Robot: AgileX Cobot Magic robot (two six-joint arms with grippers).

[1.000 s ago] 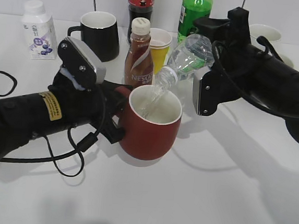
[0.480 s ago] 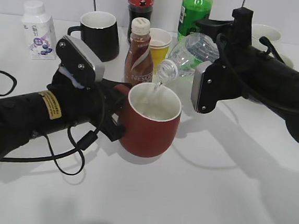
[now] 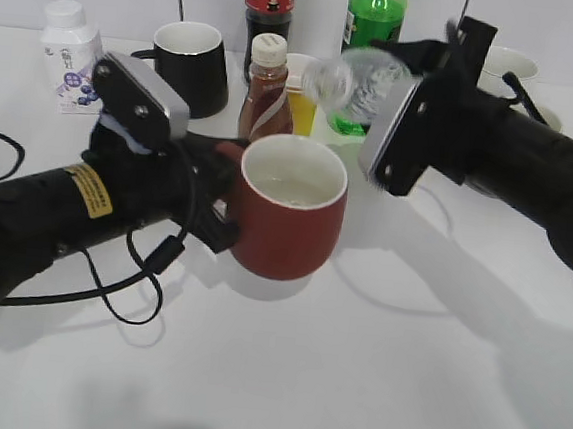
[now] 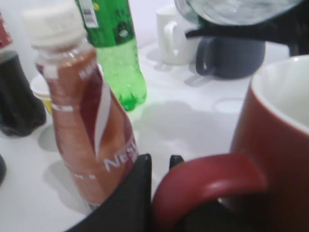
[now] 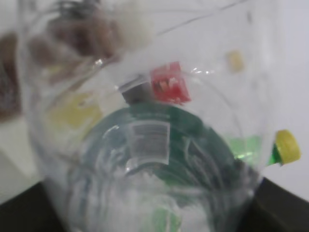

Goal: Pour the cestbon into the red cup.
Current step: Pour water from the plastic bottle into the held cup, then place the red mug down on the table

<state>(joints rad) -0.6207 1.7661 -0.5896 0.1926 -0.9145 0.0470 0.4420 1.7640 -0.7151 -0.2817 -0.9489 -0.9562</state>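
Note:
The red cup point(image 3: 286, 215) is in the middle of the exterior view, with water inside. My left gripper point(image 3: 225, 201) is shut on its loop handle; the handle point(image 4: 207, 179) shows at the bottom of the left wrist view between the black fingers point(image 4: 159, 166). My right gripper point(image 3: 392, 93) is shut on the cestbon point(image 3: 363, 81), a clear uncapped bottle held lying level above and behind the cup, mouth toward the left. No water runs from it. The cestbon fills the right wrist view point(image 5: 145, 145), with the black fingers at the lower corners.
Behind the cup stand a brown Nescafe bottle point(image 3: 267, 87), a yellow paper cup point(image 3: 299, 90), a green soda bottle point(image 3: 372, 21), a cola bottle point(image 3: 269, 2) and a black mug point(image 3: 190, 61). A milk bottle point(image 3: 72, 55) is far left; a white mug point(image 3: 510, 68) far right.
The cestbon has tipped back up from pouring to about level and the water stream has stopped. The red cup has lifted slightly with the left gripper.

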